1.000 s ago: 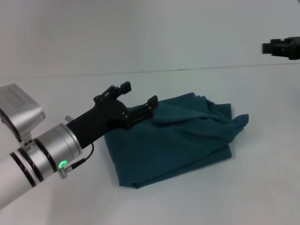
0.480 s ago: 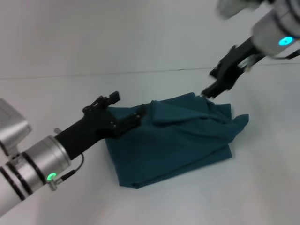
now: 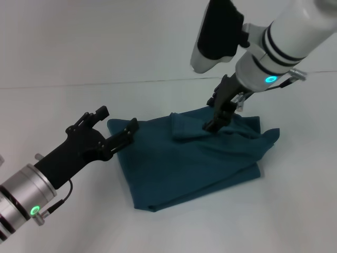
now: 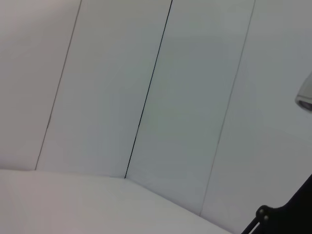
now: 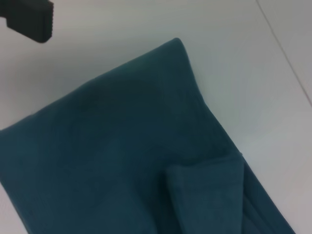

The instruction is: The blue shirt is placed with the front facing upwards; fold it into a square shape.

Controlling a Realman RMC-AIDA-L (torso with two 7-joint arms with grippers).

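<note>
Two arms share a plain white table, and the biggest thing on it is the blue shirt, lying near the middle as a thick, roughly four-sided bundle of several layers. Its near and left edges run fairly straight, but the far right corner is rumpled, with loose folds bunched up and one flap lying turned over on the top layer. That untidy corner seems to be why the right arm is where it is: the bundle is close to a square already, and the remaining work looks like flattening or tucking that side.

The right arm reaches down steeply from the upper right, its white forearm angled toward the cloth, so that the right gripper arrives at the turned-over flap from above. Its dark fingers point down at the fabric and are partly open; whether they touch it or how far above it they are cannot be told from here. The right wrist view looks straight down on the smooth top layer and the small folded flap beside it.

The left arm lies low, stretched in from the lower left almost level with the table. The left gripper is spread wide with nothing between its fingers, one fingertip just at the shirt's left edge, the other clear of the cloth. It reads as standing by rather than gripping.
</note>
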